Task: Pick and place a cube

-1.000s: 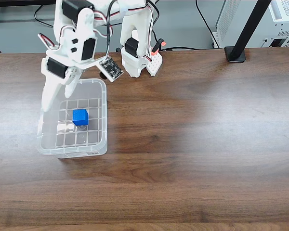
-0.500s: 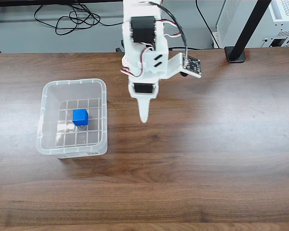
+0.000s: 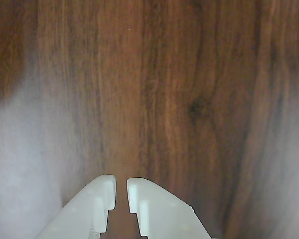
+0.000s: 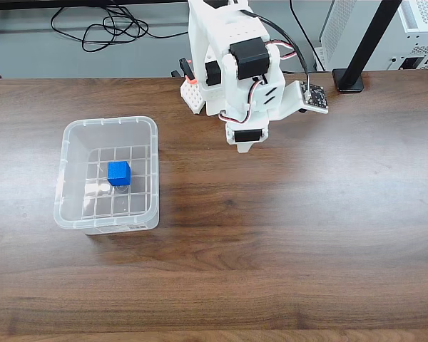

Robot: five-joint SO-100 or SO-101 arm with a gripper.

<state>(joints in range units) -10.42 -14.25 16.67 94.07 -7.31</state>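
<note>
Cube (image 4: 118, 173) inside clear bin (image 4: 148, 135) (no readable writing), fingers (image 3: 102, 196) nearly closed, empty, above table (image 4: 307, 214).

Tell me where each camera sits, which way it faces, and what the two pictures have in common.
Wrist view: rides on the arm just behind the gripper, looking down at the dark brown wooden table; the two white fingertips, nearly closed on nothing, enter from the bottom edge.
Fixed view: stands above the table's near side, looking down and slightly forward; it shows the white arm, the clear plastic bin and the small blue cube inside it.
Shared: the wooden tabletop and the arm's gripper end.
</note>
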